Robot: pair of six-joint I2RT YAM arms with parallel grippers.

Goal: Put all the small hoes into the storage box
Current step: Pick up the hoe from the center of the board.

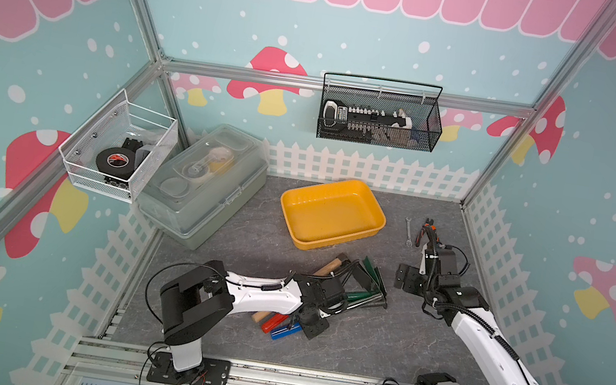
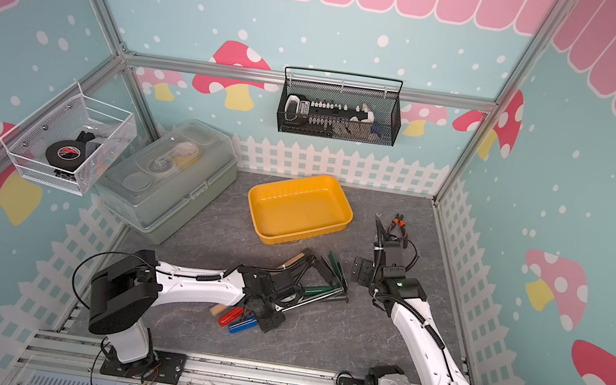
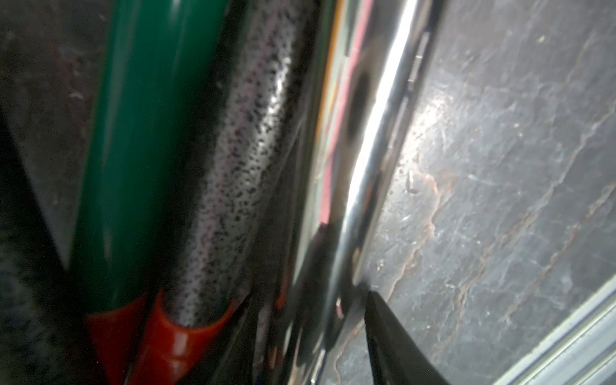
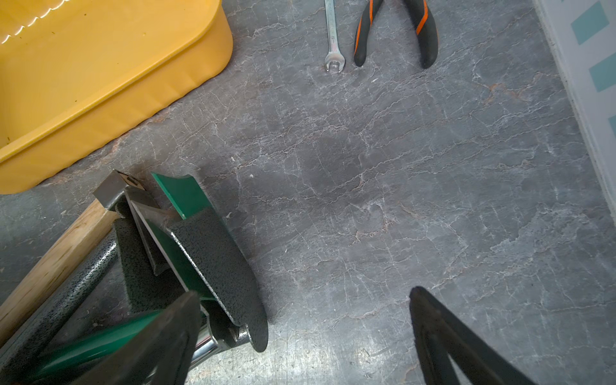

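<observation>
Tabletop (image 1: 358, 346) of grey slate, mushroom-print walls (image 1: 220, 23)

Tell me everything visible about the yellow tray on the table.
The yellow tray is a shallow rectangle with rounded corners and a rolled rim, in what looks like glossy orange-yellow plastic. It is empty apart from a few tiny dark specks. It sits flat on the grey marbled tabletop, toward the back middle, turned at an angle to the table's edges. The hammer lies with its head close by the near wall; whether they touch cannot be told. Nothing else is against it.
</observation>
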